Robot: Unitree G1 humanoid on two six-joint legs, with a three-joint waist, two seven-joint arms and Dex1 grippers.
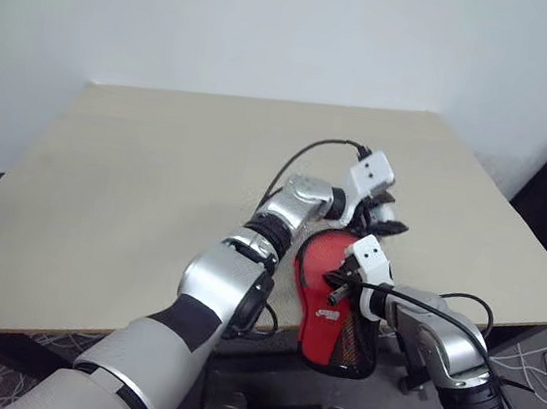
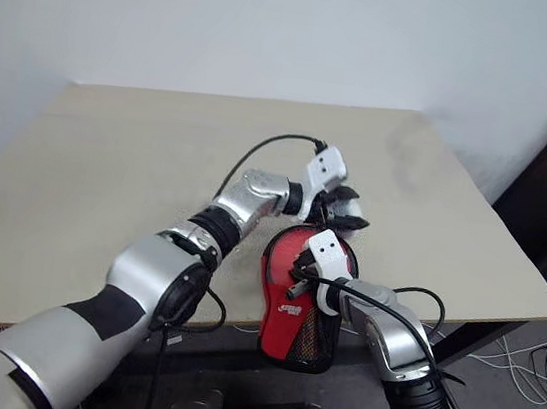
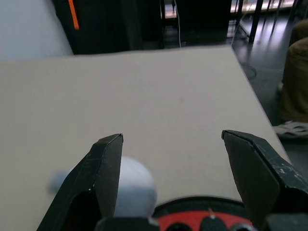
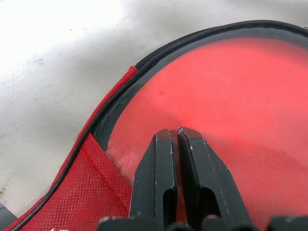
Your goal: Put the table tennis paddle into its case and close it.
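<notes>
Right wrist view: shut right tool (image 4: pixel 178 132) on glossy, woven-edged case (image 4: pixel 91 192).

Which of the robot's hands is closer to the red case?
Right. The right hand, shut, presses on the case's clear window. The left hand hangs open just beyond the case's far rim, above the table.

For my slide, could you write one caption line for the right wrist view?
Shut right gripper over the clear window of the red case, lying on the pale table.

Beige table (image 1: pixel 132 206); red, black-edged case (image 1: pixel 327 292) lies at near edge, narrow end overhanging.
</notes>
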